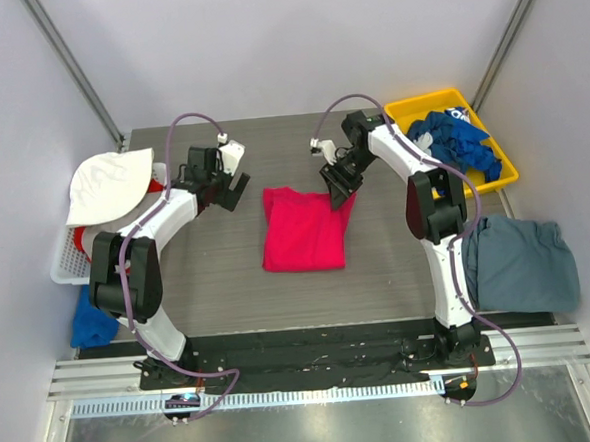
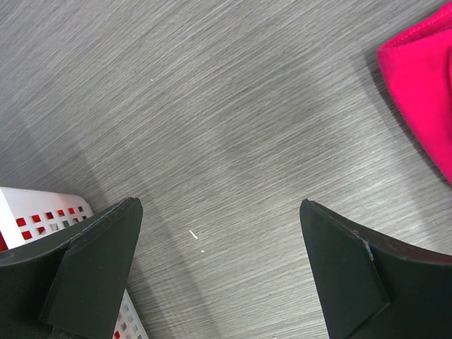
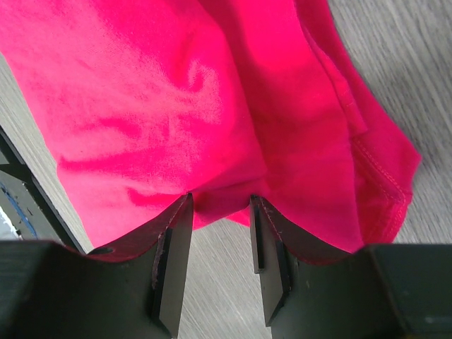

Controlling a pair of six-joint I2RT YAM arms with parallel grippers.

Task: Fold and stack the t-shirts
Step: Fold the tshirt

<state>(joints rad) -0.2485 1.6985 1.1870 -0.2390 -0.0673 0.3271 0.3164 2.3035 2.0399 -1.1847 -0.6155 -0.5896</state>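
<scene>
— Right gripper [image 3: 220,205]?
— Jaws narrow, astride an edge of the pink-red t-shirt [image 3: 212,106]. I can't tell whether they truly pinch it.
— Left gripper [image 2: 219,212]?
— Jaws wide, holding nothing, over the table [image 2: 212,106]. The shirt lies folded mid-table, and both wrist views cut most of it off.

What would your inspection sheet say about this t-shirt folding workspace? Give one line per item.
Surface: grey wood-grain table.
Job's things: pink-red t-shirt partly folded mid-table; slate-blue t-shirt folded at right; royal blue t-shirts heaped in yellow bin.
Clutter: white basket at left, white cloth over it; blue cloth beside left arm.
Grippers: left gripper open over table; right gripper part-open at the pink-red t-shirt's edge, grip unclear.
Cables: cable loops along both arms.
Surroundings: white walls.
</scene>
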